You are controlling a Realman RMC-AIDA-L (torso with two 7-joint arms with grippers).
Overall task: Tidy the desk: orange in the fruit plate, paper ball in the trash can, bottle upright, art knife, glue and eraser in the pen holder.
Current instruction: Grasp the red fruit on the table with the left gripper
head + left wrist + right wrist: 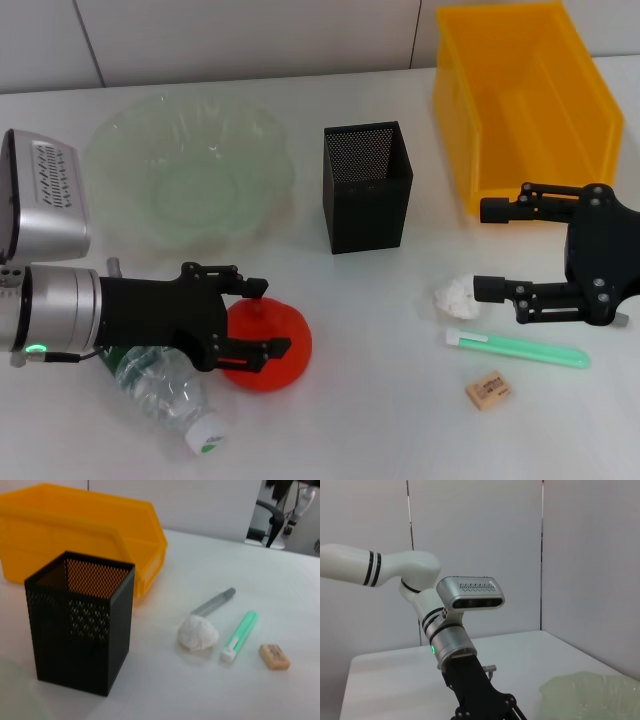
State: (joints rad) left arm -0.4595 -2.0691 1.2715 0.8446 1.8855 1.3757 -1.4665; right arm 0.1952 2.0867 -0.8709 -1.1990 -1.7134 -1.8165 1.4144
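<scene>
The orange (265, 345) is bracketed on the desk (380, 400) by the left gripper's (268, 316) spread fingers, just beside the toppled bottle (170, 395); no firm grasp can be confirmed. The right gripper (482, 250) is held wide open, empty, over the paper ball (456, 297); the fruit plate (190, 180) is set behind the orange.

Sitting on the worktop (380, 420): fruit plate (190, 180) far left, pen holder (367, 187) in the middle, trash can (525, 100) far right. Lying nearer: bottle (165, 390) left, orange (265, 345) beside it, paper ball (455, 297) and eraser (489, 389) right.
</scene>
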